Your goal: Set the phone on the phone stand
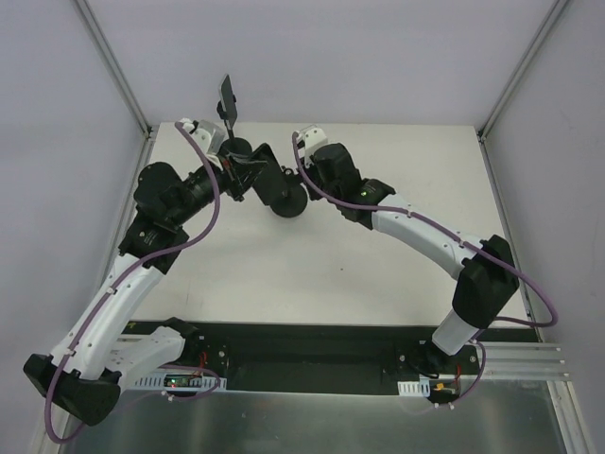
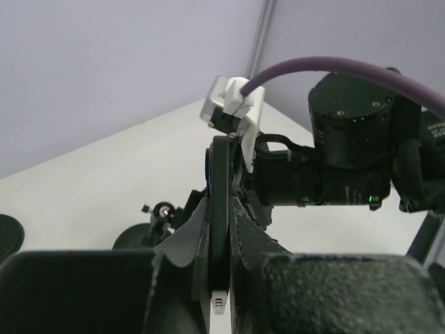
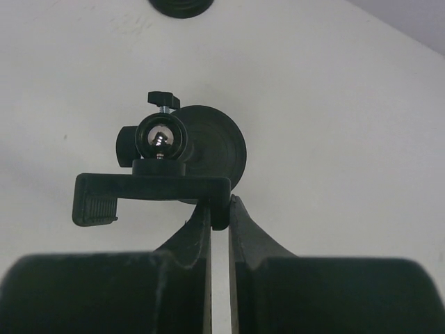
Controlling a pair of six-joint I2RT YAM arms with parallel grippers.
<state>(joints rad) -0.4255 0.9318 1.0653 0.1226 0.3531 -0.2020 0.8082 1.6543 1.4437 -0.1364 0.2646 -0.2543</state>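
Standing edge-on between the fingers of the left gripper, one phone is noted: a thin dark slab rising straight up out of the jaws, which are clenched on its two flat faces. The phone is held clear of the table and is not seated on the phone stand.

One phone stand is under the grip of the right gripper. Its parts, counted:
- one clamp bracket
- one ball joint
- one small locking knob
- one round base clear of the table

The right jaws are clenched on the right-hand end of the bracket. The rest of the bracket runs out to the left of those jaws, and the ball joint and base lie just beyond them. From the left wrist, the same stand sits low, beyond the left jaws and to their left.

A second round black base lies farther out past the right jaws, well apart from the held stand. In the overhead view one dark paddle stands tilted above the left gripper.

Two arms are in use, each trailing one purple cable. The two grippers are close together.
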